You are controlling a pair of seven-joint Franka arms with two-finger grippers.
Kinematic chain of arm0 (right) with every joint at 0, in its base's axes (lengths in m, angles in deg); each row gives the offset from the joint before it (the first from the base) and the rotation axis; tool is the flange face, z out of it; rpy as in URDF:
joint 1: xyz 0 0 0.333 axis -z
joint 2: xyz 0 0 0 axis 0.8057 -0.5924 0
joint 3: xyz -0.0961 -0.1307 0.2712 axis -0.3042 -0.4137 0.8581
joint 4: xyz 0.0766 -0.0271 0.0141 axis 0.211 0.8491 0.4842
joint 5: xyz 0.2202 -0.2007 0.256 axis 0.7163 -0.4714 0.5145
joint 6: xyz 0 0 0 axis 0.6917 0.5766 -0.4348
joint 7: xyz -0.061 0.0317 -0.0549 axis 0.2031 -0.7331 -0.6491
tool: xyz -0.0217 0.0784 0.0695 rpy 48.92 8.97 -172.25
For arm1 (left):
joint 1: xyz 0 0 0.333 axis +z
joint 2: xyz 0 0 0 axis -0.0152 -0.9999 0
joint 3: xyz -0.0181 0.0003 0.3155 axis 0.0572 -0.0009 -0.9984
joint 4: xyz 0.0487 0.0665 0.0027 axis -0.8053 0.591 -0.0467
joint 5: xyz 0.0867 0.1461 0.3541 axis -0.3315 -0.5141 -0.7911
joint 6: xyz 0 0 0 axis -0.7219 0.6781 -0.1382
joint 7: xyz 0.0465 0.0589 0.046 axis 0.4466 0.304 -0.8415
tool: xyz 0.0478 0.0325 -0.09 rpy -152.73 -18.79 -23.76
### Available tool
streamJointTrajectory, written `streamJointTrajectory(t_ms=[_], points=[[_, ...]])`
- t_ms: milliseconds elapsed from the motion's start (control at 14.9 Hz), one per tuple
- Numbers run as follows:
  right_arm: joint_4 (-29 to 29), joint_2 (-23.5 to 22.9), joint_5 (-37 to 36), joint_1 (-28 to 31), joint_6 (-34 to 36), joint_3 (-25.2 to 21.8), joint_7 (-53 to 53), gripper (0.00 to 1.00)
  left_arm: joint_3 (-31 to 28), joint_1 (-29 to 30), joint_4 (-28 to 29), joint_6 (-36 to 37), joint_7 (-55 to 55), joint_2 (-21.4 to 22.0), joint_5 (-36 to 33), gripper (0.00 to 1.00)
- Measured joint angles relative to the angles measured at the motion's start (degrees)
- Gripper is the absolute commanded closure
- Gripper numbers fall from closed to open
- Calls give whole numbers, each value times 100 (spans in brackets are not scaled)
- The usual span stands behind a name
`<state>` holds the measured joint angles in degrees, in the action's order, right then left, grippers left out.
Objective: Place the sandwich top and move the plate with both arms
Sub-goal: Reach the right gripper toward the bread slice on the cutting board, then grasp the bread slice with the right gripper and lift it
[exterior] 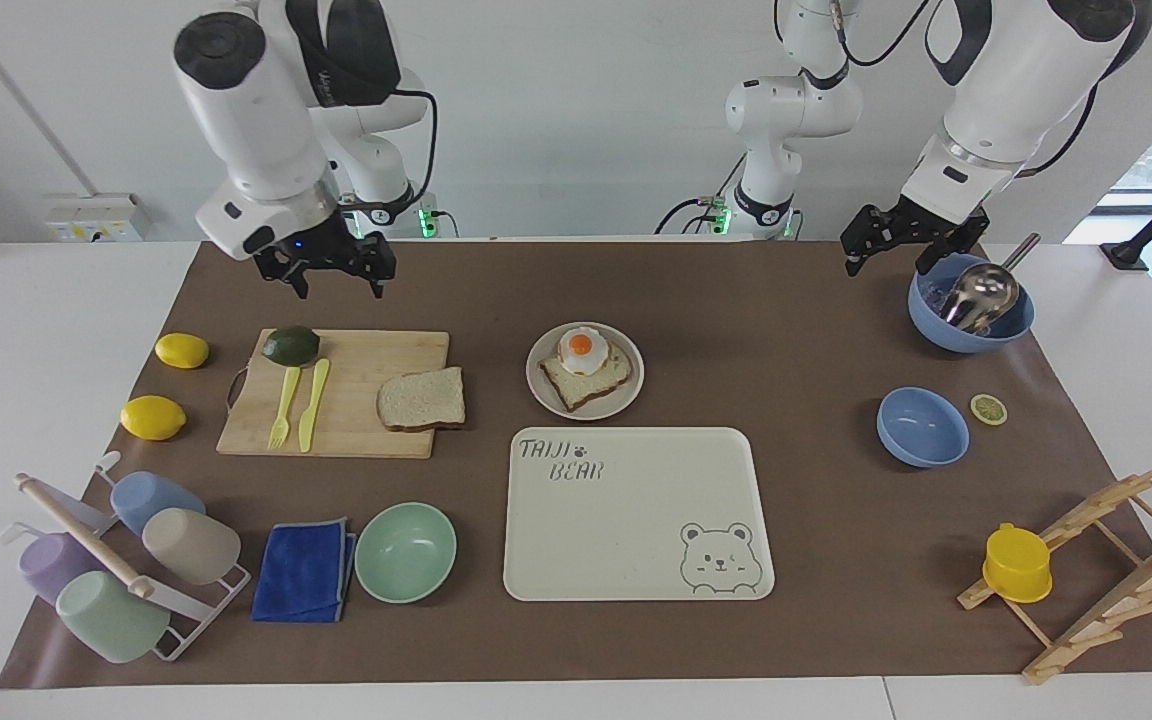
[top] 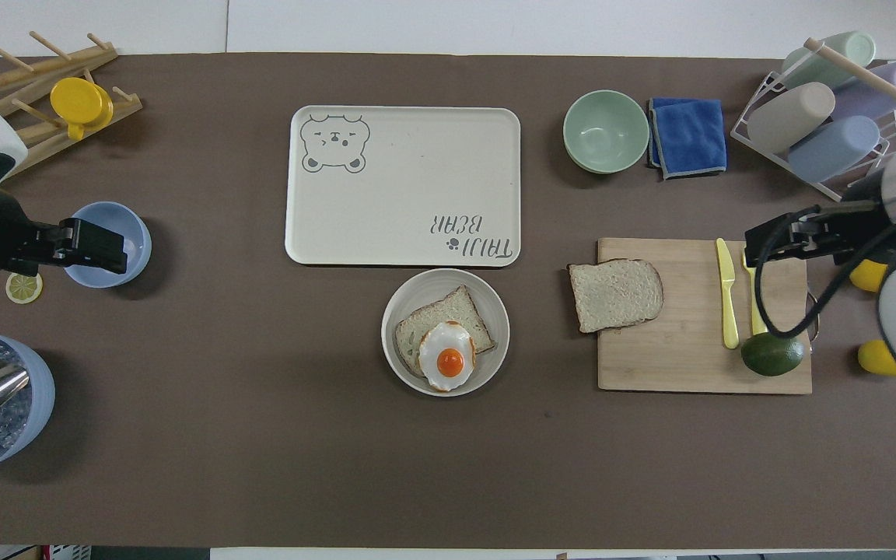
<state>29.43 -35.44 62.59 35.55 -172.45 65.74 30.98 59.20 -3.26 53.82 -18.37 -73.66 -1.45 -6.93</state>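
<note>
Both grippers open wide, holding nothing

One camera sits high up across the worktop [exterior: 576, 290] and looks back at the two robots. The other camera sits high above the robots' end and looks steeply down and forward. Both are far enough to see the whole brown mat [top: 261, 435], turned half around.
</note>
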Motion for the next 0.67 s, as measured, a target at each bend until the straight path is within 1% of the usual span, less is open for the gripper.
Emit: streamJointTrajectory(t_ms=[201,268,535,669], points=[[119,-617,-253,-602,-520,12,-797,0,0,0,0,0,0,0,0,0],[268,-760,-366,-725,-723,13,-955,0,0,0,0,0,0,0,0,0],[1209,-915,-490,-861,-1699,11,-1358,0,0,0,0,0,0,0,0,0],[1377,-1039,-679,-1035,-1787,14,-1611,0,0,0,0,0,0,0,0,0]])
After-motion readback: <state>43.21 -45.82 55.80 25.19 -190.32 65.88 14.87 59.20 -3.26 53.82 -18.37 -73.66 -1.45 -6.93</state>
